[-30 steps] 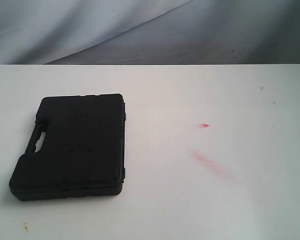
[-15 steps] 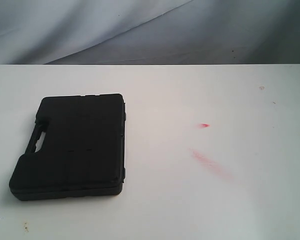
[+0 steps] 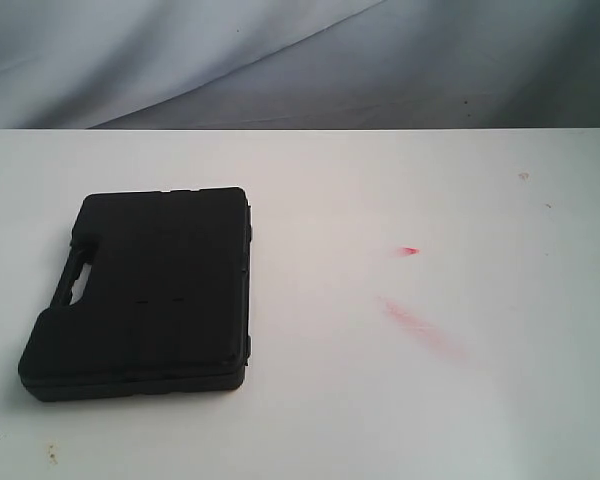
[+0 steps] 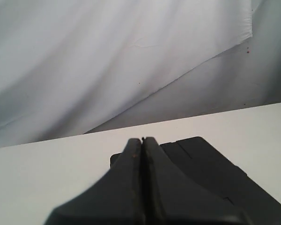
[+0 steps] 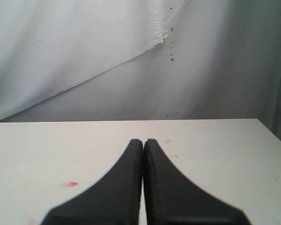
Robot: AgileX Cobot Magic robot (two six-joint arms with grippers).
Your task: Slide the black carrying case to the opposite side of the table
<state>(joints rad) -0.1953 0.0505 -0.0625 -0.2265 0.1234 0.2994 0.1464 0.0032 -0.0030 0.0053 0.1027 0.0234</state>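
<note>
Left pincer (image 4: 142,140): clenched, fingers pressed flat together, nothing held; black carrying case (image 4: 210,173) shows just past the tips, contact cannot tell.
Right pincer (image 5: 143,140): clenched, empty, over bare white worktop (image 5: 215,150).
Case: flat and closed on the worktop, by the left edge toward the near-left corner; handle slot (image 3: 77,275) faces the left edge.
Red smear (image 3: 420,325): right of centre, well apart from the case.
Red spot (image 3: 409,250): just beyond the smear.
Grey cloth (image 3: 280,60): hangs behind the far edge.
</note>
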